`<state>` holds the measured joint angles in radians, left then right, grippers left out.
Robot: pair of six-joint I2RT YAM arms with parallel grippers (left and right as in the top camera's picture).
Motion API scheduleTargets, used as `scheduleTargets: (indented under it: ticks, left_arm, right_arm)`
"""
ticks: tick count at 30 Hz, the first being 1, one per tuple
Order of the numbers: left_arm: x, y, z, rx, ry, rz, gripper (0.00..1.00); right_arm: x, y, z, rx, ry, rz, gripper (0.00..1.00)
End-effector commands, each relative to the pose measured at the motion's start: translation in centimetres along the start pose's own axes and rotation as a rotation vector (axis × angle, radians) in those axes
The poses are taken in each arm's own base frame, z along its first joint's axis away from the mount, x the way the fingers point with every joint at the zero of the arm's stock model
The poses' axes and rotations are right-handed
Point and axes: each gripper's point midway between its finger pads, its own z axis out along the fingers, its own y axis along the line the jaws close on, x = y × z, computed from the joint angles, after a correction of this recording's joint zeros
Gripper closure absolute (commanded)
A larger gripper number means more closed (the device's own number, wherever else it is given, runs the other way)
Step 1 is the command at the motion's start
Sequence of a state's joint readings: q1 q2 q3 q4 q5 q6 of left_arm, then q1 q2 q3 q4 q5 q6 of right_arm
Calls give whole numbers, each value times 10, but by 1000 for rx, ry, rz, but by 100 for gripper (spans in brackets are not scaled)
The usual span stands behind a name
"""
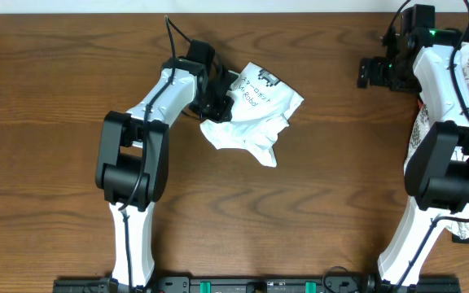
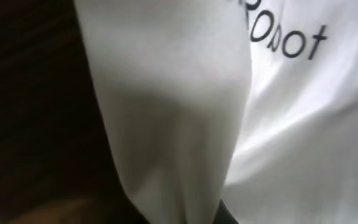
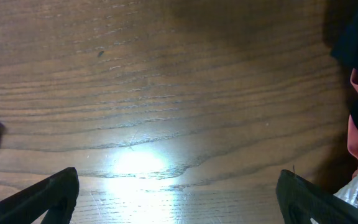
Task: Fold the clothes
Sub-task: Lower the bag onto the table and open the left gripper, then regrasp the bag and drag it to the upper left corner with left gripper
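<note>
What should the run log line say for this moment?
left hand: shut on T-shirt | right hand: open, above table | T-shirt: crumpled, not folded

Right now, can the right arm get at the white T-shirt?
Probably yes: bare table lies between the open right pincer and the crumpled T-shirt, with nothing blocking. It's a long stretch, though, and the left pincer is shut on its far side.

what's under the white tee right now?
Wood table shows all around the T-shirt; anything beneath the crumpled cloth is covered. Left claw is shut on its left edge.
</note>
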<state>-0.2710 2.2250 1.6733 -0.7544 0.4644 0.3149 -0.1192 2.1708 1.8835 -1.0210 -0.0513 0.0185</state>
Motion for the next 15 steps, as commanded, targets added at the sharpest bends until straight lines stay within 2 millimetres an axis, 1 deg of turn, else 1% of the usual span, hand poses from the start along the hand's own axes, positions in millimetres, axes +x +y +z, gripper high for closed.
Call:
scheduleTargets:
  ticks: [1,4,8,12,15]
  left_arm:
    - [-27,-14,-46,-28,-109,51,94]
    - [-37,-20,-69,-37,-167,2,94]
    - [-45,-25,-94,-39,-226,-55,94]
    - [-51,-29,-106,-27,-263,-45,94]
    - [-52,-23,-111,-35,-279,-53,94]
  right_arm:
    - [0,0,-2,5,-3,8,1]
    - [0,0,-2,5,-3,8,1]
    - [0,0,-2,5,-3,8,1]
    - [0,0,-2,5,-3,8,1]
    - [0,0,-2,5,-3,8,1]
